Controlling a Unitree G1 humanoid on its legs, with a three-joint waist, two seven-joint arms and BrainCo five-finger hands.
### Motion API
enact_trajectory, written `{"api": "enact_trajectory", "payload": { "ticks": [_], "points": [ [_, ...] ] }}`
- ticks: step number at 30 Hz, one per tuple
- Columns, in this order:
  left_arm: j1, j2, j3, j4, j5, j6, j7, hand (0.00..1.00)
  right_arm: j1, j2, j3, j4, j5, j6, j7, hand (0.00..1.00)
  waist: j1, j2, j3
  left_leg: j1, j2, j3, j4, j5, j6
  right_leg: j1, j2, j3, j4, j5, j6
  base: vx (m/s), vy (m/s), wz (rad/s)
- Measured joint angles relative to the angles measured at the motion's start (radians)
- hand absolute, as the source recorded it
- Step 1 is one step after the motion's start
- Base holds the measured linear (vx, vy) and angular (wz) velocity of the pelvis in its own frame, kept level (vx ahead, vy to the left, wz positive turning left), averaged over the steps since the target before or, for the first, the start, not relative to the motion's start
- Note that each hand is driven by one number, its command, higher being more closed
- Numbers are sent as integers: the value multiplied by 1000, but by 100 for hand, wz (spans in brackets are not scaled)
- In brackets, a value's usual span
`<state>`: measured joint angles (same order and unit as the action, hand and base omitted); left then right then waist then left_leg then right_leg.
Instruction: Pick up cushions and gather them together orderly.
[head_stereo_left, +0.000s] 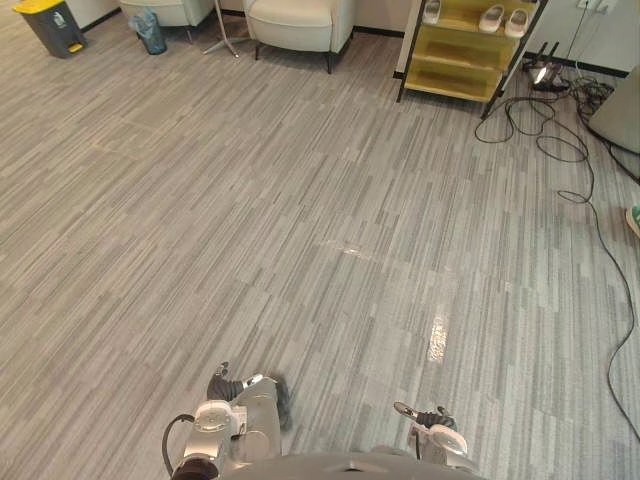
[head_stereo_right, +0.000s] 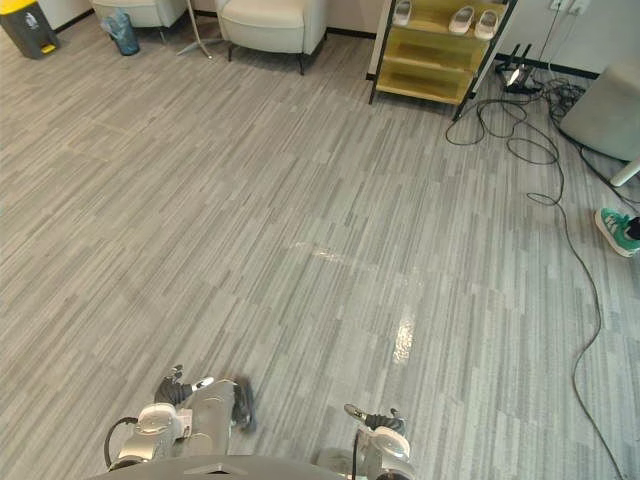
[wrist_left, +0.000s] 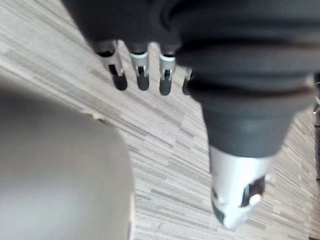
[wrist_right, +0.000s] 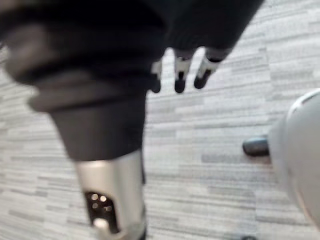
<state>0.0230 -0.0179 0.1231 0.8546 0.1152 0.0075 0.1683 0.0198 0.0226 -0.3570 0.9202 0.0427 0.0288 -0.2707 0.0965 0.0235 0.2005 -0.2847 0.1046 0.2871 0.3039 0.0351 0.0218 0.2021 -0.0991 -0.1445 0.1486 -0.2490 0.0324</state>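
Grey striped plank floor (head_stereo_left: 300, 250) runs from the yellow open shelf rack (head_stereo_left: 440, 47) to where the left hand (wrist_left: 141, 67) and right hand (wrist_right: 180, 75) hang, well apart from that rack. Both have straight, relaxed fingers and hold nothing. White slippers (head_stereo_left: 490, 18) lie on the rack, and a cream armchair (head_stereo_left: 300, 22) stands beside it.
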Motion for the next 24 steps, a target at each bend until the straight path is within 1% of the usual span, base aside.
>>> {"api": "enact_trajectory", "payload": {
  "ticks": [1, 2, 3, 4, 5, 6, 7, 8, 9, 10, 11, 12, 13, 14, 15, 16, 18, 19, 20, 22, 23, 24],
  "points": [
    [0, 10, 5, 4, -14, -6, -1, 0, -6, 14, -1, 1, 0, -1, 0, 0, 8, -2, -2, -38, 26, -8, 131, -75, -3, 28, 18, 24, -42, 93, -23, 374, 170, -13],
    [-4, 18, 8, 1, -16, -10, -1, 0, -6, 17, -5, 4, -1, 0, 0, 0, 16, -3, 0, -62, 39, -8, 202, -98, 2, 38, 13, 31, -43, 105, -13, 399, 243, -12],
    [-8, 20, 18, -7, -17, -16, 0, 0, -13, 22, -10, 4, -1, 3, -1, 0, 26, -14, -6, -119, 27, -13, 292, -153, -5, 50, -5, 63, -24, 107, 2, 266, 194, 2],
    [-6, 16, 16, -4, -13, -15, 1, 0, 6, 17, -12, 4, -1, 3, -2, 0, 15, -16, -23, -110, 22, -36, 260, -159, 10, 46, -10, 75, 0, 97, 18, 294, 259, -17],
    [12, 11, 10, 14, -31, -18, -1, 0, 20, 7, -9, 9, -1, -2, 0, 0, 11, -16, -42, -75, 12, -36, 249, -235, 22, -3, -30, 109, 183, 38, 89, 236, 191, -24],
    [10, 19, 6, 23, -32, -18, 0, 0, 25, 8, -9, 9, -1, -4, 0, 0, 10, -29, -47, -59, -2, -20, 251, -254, 32, -41, -52, 122, 278, 29, 104, 341, 234, -38],
    [9, 37, -6, 40, -33, -18, -1, 0, 30, 12, -11, 11, 1, 1, 1, 0, 6, -50, -60, -27, -25, 7, 251, -285, 33, -133, -85, 165, 492, 40, 134, 313, 156, -27],
    [6, 46, -17, 53, -32, -15, -1, 0, 30, 10, -10, 8, 0, 1, 1, 0, -2, -54, -61, -2, -33, 20, 252, -304, 36, -202, -93, 184, 650, 65, 173, 505, 209, -26],
    [2, 51, -23, 70, -31, -4, 0, 0, 31, 3, -12, 3, 1, -2, 1, 0, -19, -55, -60, 53, -47, 20, 243, -320, 44, -281, -103, 160, 829, 81, 182, 432, 161, -10],
    [3, 52, -36, 82, -31, 5, 1, 0, 41, 1, -22, 1, 0, -5, 1, 0, -29, -51, -55, 109, -56, 25, 220, -331, 46, -318, -128, 92, 925, 74, 157, 424, 152, 2],
    [5, 52, -42, 84, -31, 10, 1, 0, 48, 1, -29, -1, 0, -4, 1, 0, -34, -50, -54, 138, -63, 26, 203, -334, 48, -335, -141, 57, 954, 67, 135, 323, 84, 7],
    [7, 52, -46, 86, -30, 14, 1, 0, 53, 3, -44, -2, 2, -4, 2, 0, -37, -50, -54, 193, -67, 31, 166, -337, 46, -367, -158, -10, 980, 49, 100, 385, 68, -3],
    [7, 52, -46, 87, -30, 15, 1, 0, 53, 5, -53, -1, 2, -5, 2, 0, -38, -52, -56, 243, -65, 37, 129, -336, 45, -395, -161, -68, 968, 33, 76, 367, 41, -8],
    [12, 52, -45, 94, -28, 15, 0, 0, 53, 8, -58, -1, 2, -7, 2, 0, -39, -53, -55, 280, -61, 39, 103, -335, 43, -415, -159, -118, 930, 14, 60, 331, -8, -8],
    [9, 51, -46, 101, -24, 16, 0, 0, 52, 12, -70, -1, 2, -9, 3, 0, -40, -53, -54, 322, -59, 41, 72, -333, 40, -428, -157, -164, 856, -7, 46, 246, -31, -3],
    [9, 50, -45, 101, -24, 16, 0, 0, 51, 13, -78, 0, 2, -9, 2, 0, -40, -53, -54, 342, -59, 44, 56, -331, 37, -429, -155, -182, 813, -16, 39, 246, -40, -4],
    [10, 47, -45, 101, -23, 15, 1, 0, 48, 14, -82, 0, 2, -11, 4, 0, -44, -49, -54, 387, -55, 53, 6, -330, 22, -437, -128, -218, 610, -17, 28, 218, -60, -8],
    [11, 48, -45, 102, -23, 15, 1, 0, 45, 13, -82, 3, 2, -10, 6, 0, -44, -49, -53, 407, -50, 62, -24, -332, 3, -445, -96, -219, 415, 23, 13, 304, -125, -10],
    [10, 48, -45, 104, -23, 15, 1, 0, 43, 14, -82, 4, 2, -10, 7, 0, -45, -49, -53, 423, -45, 63, -30, -339, -16, -455, -71, -204, 271, 88, 7, 336, -149, -10],
    [11, 48, -45, 111, -23, 15, 1, 0, 40, 12, -87, 4, 2, -10, 7, 0, -49, -43, -47, 441, -38, 57, -28, -350, -41, -440, -41, -180, 205, 222, -20, 333, -159, -12],
    [9, 36, -43, 124, -23, 15, 2, 0, 35, 0, -85, 5, -1, -8, 8, 0, -44, -21, -45, 454, -10, 49, -29, -353, -59, -419, -6, -173, 196, 239, -53, 345, -180, -27],
    [5, 25, -39, 124, -22, 14, 1, 0, 33, -9, -87, 3, 1, -12, 8, 0, -44, -2, -37, 460, 1, 45, -30, -346, -71, -411, 12, -168, 190, 224, -61, 318, -178, -32]
  ]
}}
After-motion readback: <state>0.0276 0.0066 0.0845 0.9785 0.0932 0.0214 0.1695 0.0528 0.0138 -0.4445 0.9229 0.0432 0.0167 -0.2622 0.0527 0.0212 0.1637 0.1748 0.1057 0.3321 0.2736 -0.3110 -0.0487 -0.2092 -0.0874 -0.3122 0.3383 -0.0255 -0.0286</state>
